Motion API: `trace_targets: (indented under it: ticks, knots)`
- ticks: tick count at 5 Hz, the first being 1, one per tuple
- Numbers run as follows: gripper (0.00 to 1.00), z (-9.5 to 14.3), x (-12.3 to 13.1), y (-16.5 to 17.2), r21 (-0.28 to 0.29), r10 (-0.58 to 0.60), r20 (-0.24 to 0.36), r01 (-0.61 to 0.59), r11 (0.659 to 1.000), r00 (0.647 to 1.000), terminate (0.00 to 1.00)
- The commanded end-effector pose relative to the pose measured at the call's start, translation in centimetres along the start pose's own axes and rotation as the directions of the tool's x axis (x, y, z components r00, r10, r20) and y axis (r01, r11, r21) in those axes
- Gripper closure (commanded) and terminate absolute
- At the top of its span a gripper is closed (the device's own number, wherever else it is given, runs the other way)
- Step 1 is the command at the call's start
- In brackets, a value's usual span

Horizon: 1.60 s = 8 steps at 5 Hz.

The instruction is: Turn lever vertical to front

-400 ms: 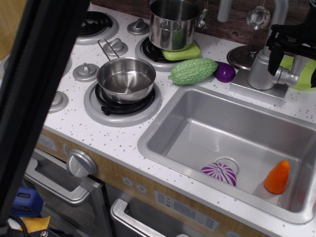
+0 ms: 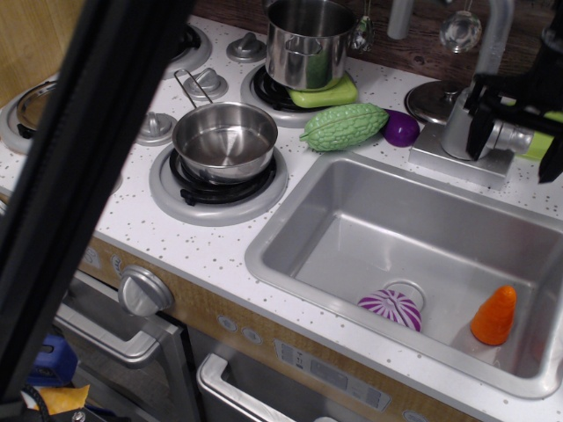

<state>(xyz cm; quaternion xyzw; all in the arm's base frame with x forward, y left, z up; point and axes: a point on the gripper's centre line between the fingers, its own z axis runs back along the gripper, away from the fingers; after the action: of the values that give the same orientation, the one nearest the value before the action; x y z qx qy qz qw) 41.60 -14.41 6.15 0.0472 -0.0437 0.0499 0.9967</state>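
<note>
The lever is a short silver-grey handle that sticks out to the right from the faucet's cylindrical base, behind the sink at the far right. My black gripper hangs over it from above. One finger is to the left of the lever and the other to the right, so the jaws straddle it with a gap on each side. The gripper is open and holds nothing. The lever's tip is partly hidden behind the gripper.
The sink holds an orange toy and a purple striped toy. A green gourd and a purple eggplant lie left of the faucet. A pan and a pot stand on the stove. A black arm link blocks the left foreground.
My gripper has dropped from above the faucet base to the lever's height, with its fingers now either side of it. The black link in the foreground has shifted right.
</note>
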Motion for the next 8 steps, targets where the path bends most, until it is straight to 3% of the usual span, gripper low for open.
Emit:
trace_targets:
  ticks: [1,3,5,7,8]
  knots:
    - [0.0,3.0,2.0,-0.5,-0.013,0.018,0.121,-0.017,1.0,0.992,0.0]
    - [0.0,3.9,3.9,-1.3,0.01,0.023,0.236,-0.026,1.0,0.971,0.0]
    - [0.0,3.8,5.4,-1.3,0.043,0.018,0.3,-0.033,0.999,0.954,0.0]
    - [0.0,4.0,7.6,-0.1,0.073,-0.013,0.322,-0.011,0.997,0.947,0.0]
    - [1.0,4.0,7.7,-0.1,0.078,-0.002,0.314,-0.024,0.997,0.949,0.0]
